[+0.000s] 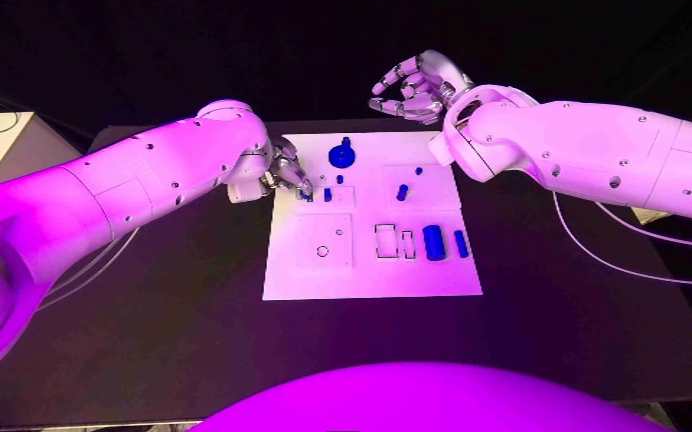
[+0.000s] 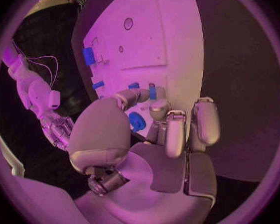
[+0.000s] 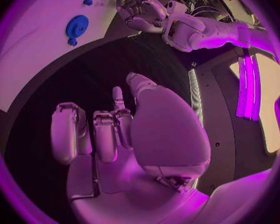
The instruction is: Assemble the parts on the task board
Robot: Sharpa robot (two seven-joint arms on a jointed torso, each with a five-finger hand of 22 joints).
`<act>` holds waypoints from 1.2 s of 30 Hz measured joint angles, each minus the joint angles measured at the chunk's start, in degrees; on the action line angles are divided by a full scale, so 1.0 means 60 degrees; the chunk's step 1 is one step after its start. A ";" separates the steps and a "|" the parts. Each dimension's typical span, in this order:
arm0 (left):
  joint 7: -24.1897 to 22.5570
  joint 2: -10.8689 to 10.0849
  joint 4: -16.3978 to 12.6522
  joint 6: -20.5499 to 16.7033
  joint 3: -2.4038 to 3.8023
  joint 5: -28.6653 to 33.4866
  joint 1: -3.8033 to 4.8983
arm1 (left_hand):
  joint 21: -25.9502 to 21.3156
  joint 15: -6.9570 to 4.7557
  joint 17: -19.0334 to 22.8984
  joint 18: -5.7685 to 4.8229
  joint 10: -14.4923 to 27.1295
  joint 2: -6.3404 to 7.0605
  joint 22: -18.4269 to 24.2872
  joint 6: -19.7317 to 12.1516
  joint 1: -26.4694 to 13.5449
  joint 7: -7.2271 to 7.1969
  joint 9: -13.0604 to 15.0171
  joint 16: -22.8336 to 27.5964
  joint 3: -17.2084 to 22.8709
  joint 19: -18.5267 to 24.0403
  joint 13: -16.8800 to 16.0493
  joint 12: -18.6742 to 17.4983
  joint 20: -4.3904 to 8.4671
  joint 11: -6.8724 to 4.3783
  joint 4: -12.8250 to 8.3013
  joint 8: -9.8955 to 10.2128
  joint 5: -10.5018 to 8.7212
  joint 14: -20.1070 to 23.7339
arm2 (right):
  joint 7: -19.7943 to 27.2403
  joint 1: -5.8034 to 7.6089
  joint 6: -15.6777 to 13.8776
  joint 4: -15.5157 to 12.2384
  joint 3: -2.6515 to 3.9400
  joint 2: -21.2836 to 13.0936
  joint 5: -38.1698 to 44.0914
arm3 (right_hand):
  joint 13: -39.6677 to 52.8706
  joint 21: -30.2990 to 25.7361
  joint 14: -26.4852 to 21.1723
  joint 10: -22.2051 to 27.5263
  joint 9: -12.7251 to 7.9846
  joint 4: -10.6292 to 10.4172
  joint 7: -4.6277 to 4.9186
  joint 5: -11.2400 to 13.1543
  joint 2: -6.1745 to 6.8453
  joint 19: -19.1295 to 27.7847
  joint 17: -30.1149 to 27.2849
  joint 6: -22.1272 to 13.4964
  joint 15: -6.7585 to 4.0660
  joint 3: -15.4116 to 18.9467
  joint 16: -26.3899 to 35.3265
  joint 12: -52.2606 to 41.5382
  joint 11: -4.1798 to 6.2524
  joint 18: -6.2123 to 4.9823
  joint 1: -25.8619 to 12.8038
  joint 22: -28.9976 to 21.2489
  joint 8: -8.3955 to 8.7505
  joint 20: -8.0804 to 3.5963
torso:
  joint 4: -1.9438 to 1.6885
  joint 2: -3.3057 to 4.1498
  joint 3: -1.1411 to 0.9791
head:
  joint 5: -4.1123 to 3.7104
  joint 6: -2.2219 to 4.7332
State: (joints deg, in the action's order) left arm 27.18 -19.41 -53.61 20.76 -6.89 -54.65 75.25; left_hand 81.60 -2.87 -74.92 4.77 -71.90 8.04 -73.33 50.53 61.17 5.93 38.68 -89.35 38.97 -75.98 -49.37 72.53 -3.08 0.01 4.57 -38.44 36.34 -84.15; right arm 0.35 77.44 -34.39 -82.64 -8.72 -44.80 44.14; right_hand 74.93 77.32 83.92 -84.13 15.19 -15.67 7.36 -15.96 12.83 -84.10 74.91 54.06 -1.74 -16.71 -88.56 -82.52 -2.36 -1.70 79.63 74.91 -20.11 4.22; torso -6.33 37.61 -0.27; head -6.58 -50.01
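**Two hands at the board's far end, neither plainly holding a part**

Left hand (image 1: 274, 174) sits at the task board (image 1: 369, 282) left edge, fingertips by a small blue peg (image 2: 152, 92); left wrist view doesn't settle whether it's pinched, cannot tell. Right hand (image 1: 414, 87) hovers beyond the far edge, fingers curled in, nothing in them. Right wrist view shows the blue round part (image 3: 76, 26) on the board; head view adds blue cylinders (image 1: 434, 242) near right.

White task board (image 1: 368, 272) at frame centre on a black table (image 1: 173, 332). Blue parts on it: a round disc (image 1: 342, 156) at the upper middle, a larger cylinder (image 1: 433, 242) and a slim one (image 1: 462, 243) at centre right. Both arms white; left hand (image 1: 274, 174) and right hand (image 1: 415, 87) silver. White cables (image 1: 606, 252) at right.
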 measured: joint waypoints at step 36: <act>-0.0005 0.0174 0.0127 0.0348 0.0004 -0.0153 0.0009 | 0.0036 -0.0032 0.0000 0.0000 -0.0039 0.0112 -0.0046 0.0099 -0.0112 -0.0099 0.0001 -0.0037 0.0081 -0.0068 -0.0044 -0.0001 0.0000 -0.0031 -0.0081 0.0018 0.0037 0.0035 | -0.0001 -0.0002 0.0013 -0.0001 0.0001 0.0013 0.0000 | 0.0000 0.0000 0.0000 0.0000 0.0009 0.0041 0.0000 0.0000 0.0000 0.0000 -0.0001 0.0000 0.0000 -0.0040 0.0000 0.0000 0.0000 0.0000 0.0000 0.0005 0.0000 0.0000 | -0.0003 0.0003 -0.0011 | -0.0012 0.0000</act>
State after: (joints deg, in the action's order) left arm 27.15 -18.37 -52.84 22.85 -6.87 -55.57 75.31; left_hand 81.82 -3.07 -74.92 4.78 -72.14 8.72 -73.60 51.13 60.50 5.33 38.69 -89.57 39.46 -76.39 -49.63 72.52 -3.08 -0.17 4.08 -38.34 36.56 -83.94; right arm 0.35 77.43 -34.32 -82.65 -8.71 -44.72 44.14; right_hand 74.93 77.32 83.92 -84.13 15.24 -15.42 7.36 -15.96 12.83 -84.10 74.90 54.06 -1.74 -16.95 -88.56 -82.52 -2.36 -1.70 79.63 74.94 -20.11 4.22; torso -6.35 37.63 -0.34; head -6.65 -50.01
